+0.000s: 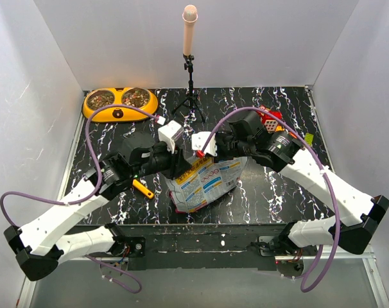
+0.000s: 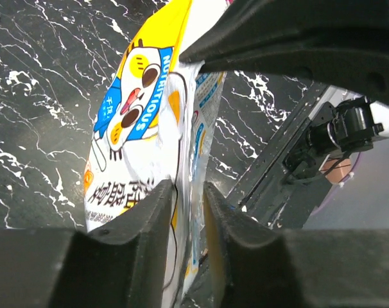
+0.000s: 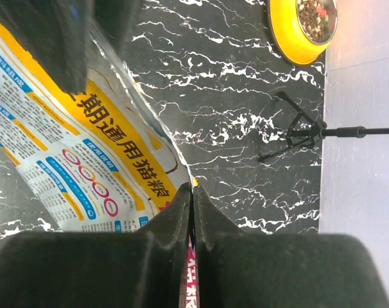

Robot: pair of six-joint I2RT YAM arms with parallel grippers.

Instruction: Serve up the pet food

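A black marbled table (image 1: 278,192) with white veins fills the space between white walls, and both arms reach in from the near edge to meet over its middle. There a crinkly white bag (image 1: 204,183) with yellow and blue print lies with its bottom toward the near edge and its top lifted toward the two grippers. The right gripper (image 3: 192,191) has its fingers pressed tight together on a thin edge of the bag, with a sliver of magenta showing between them. The left gripper (image 2: 188,189) stands with a finger on each side of another fold of the bag and is opening, with a small gap between its fingers. In the far left corner sits an orange double bowl (image 1: 146,110). A black tripod (image 1: 192,96) carrying a pale upright rod stands at the far middle of the table. A yellow-orange scoop (image 1: 142,187) lies flat on the table just left of the bag, under the left arm. The pet food (image 1: 137,97), small brown and reddish pieces, lies in both cups of the bowl, well apart from the bag
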